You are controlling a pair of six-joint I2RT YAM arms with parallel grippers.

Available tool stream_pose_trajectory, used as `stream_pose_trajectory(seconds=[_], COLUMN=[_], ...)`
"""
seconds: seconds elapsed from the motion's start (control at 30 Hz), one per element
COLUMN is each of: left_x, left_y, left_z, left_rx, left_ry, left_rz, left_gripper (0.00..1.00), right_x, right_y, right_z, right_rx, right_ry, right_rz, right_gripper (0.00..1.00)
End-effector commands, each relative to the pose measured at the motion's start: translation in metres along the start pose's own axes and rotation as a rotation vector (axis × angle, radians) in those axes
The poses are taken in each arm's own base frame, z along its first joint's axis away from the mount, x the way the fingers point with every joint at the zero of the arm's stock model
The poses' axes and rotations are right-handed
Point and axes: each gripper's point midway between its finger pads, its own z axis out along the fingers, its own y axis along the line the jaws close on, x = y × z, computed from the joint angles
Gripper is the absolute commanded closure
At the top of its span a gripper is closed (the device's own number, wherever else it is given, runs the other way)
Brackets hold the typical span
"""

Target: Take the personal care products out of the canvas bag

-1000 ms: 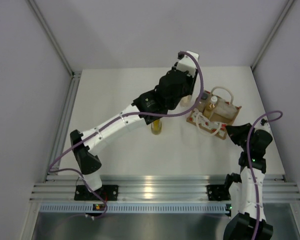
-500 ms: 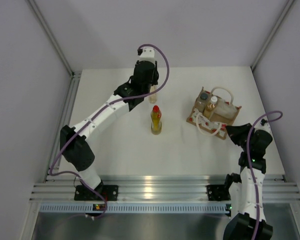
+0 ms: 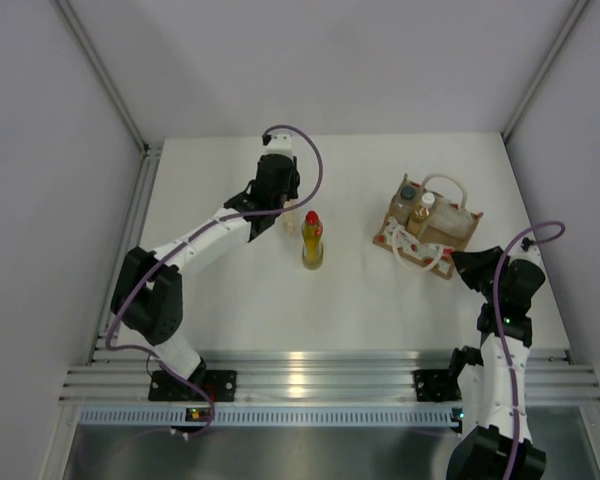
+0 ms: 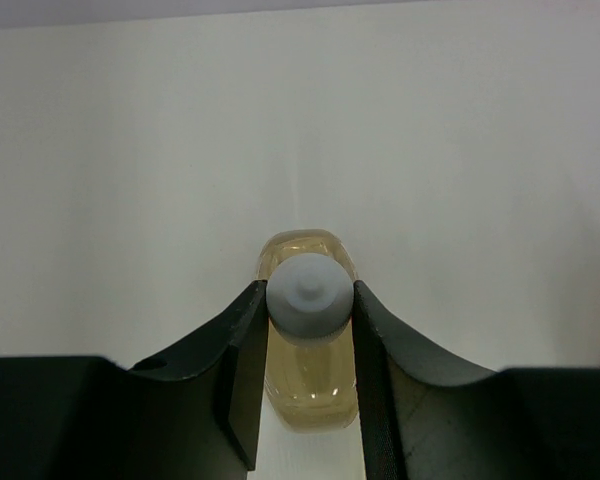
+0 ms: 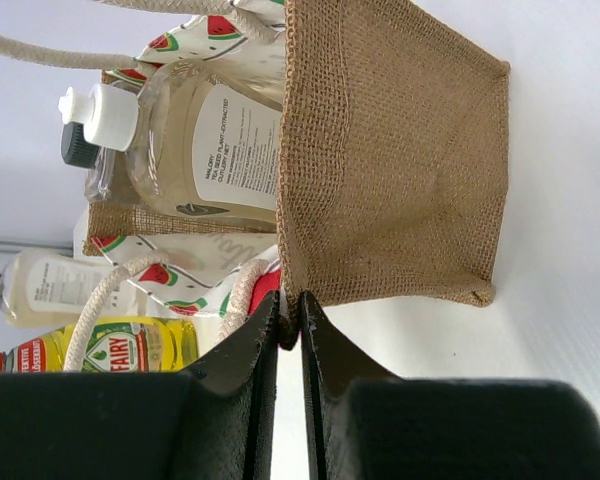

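- Canvas bag [image 3: 460,228]: right side of table [image 3: 230,300], two bottles [image 3: 426,203] inside; right gripper [image 5: 290,325] pinches its near burlap edge.
- Red-capped bottle [image 3: 312,240]: upright mid-table, outside the bag.
- Left gripper [image 4: 310,300]: clamped on white-capped amber bottle [image 4: 308,405], just beyond the red-capped one.

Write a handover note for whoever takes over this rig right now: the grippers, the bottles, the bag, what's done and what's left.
Left gripper: shut on the cap of a white-capped bottle, held upright beside the red-capped bottle, which stands on the table. I cannot tell whether the held one touches the table.
Right gripper: shut on the edge of the bag.
Done: two bottles are out of the bag.
Left: release this bottle, then take out the dark-capped bottle and the second white-capped bottle, both in the bag.
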Motion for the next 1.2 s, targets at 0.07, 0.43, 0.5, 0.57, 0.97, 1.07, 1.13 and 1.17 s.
stream_pose_trajectory(seconds=[0.07,0.43,0.5,0.57,0.97,1.07,1.13,1.17], left_x=[-0.09,-0.045,-0.045,-0.042,-0.071,-0.084,-0.089,-0.086], left_y=[-0.017,-0.01,-0.009,-0.007,-0.026,-0.054,-0.086,-0.099], left_z=[-0.038,-0.029,-0.031,-0.033,-0.063,-0.077,-0.093,-0.096], left_rx=[0.137,0.106,0.108,0.106,0.226,0.319,0.388,0.403], left_ry=[-0.324,-0.238,-0.24,-0.235,-0.261,-0.255,-0.268,-0.265], left_rz=[-0.153,-0.134,-0.133,-0.126,-0.146,-0.158,-0.129,-0.107], left_gripper=[1.0,0.93,0.72,0.55,0.19,0.15,0.02,0.02], right_x=[-0.005,-0.003,-0.002,-0.002,-0.002,-0.002,-0.001,0.0], right_y=[-0.009,-0.01,-0.011,-0.011,-0.011,-0.01,-0.01,-0.01], right_z=[-0.001,-0.001,-0.001,-0.001,-0.001,-0.001,-0.001,-0.001], right_rx=[0.056,0.061,0.063,0.06,0.059,0.057,0.054,0.052], right_ry=[-0.009,-0.004,-0.004,-0.005,-0.006,-0.006,0.0,0.002], right_rz=[-0.023,-0.017,-0.016,-0.018,-0.017,-0.014,-0.006,-0.006], right_gripper=[0.9,0.9,0.9,0.9,0.9,0.9,0.9,0.9])
